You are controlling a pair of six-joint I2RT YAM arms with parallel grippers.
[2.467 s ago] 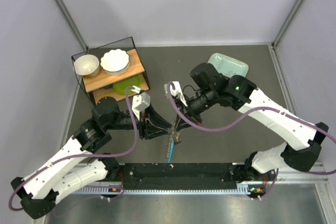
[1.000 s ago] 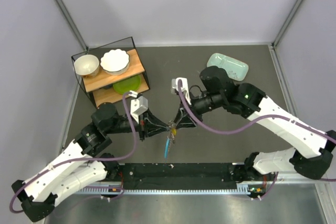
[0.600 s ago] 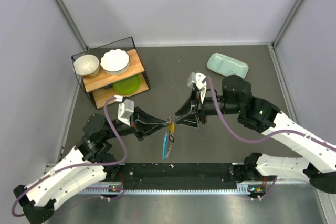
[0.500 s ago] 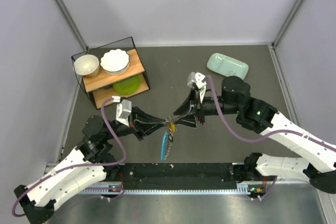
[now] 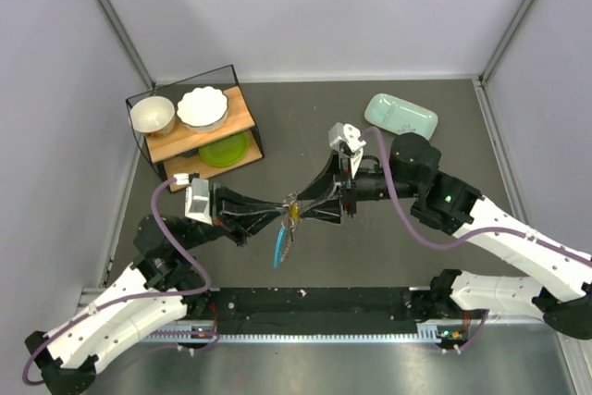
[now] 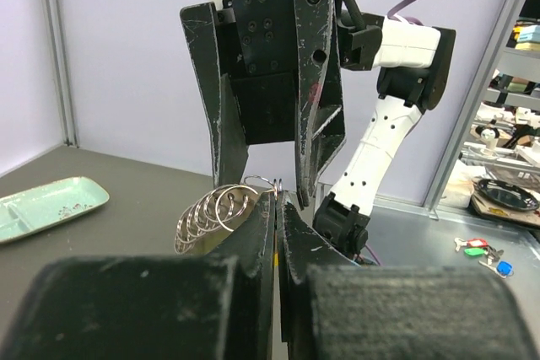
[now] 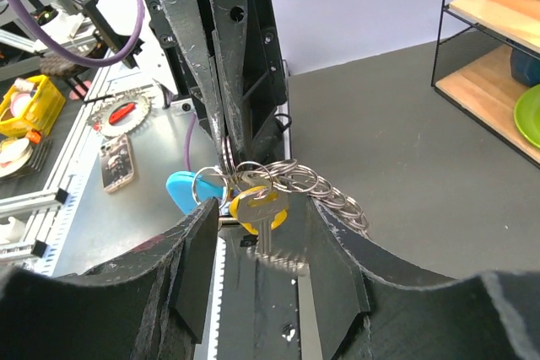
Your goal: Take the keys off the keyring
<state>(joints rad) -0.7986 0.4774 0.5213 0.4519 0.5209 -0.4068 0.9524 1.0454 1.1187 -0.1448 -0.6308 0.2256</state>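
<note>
**A:** Why is the keyring point(image 6: 213, 212) held up in the air between the arms?

**B:** One arm anchors and the other works. The left gripper point(image 6: 277, 208) has its fingers pressed together on one loop of the keyring, over mid-table and well above the surface. I judge that this keeps the rings steady, with everything on them hanging free.

**A:** And the right gripper point(image 7: 263, 225)?

**B:** It is spread. Its fingers sit on either side of the yellow key point(image 7: 257, 205), and I can see no contact. The blue key point(image 5: 278, 249) dangles below the meeting point, toward the near edge. Both keys hang on the keyring, so removal is not yet done.

**A:** Containers?

**B:** The rack point(image 5: 239, 108) is at the far left.
- **Upper shelf:** two bowls point(image 5: 203, 107), both of which look empty.
- **Lower shelf:** a green plate point(image 5: 225, 149), partly hidden.

The tray point(image 5: 400, 116) is at the far right, with nothing visible in it. It may be the drop point for whatever comes off, but that is my guess.
</note>
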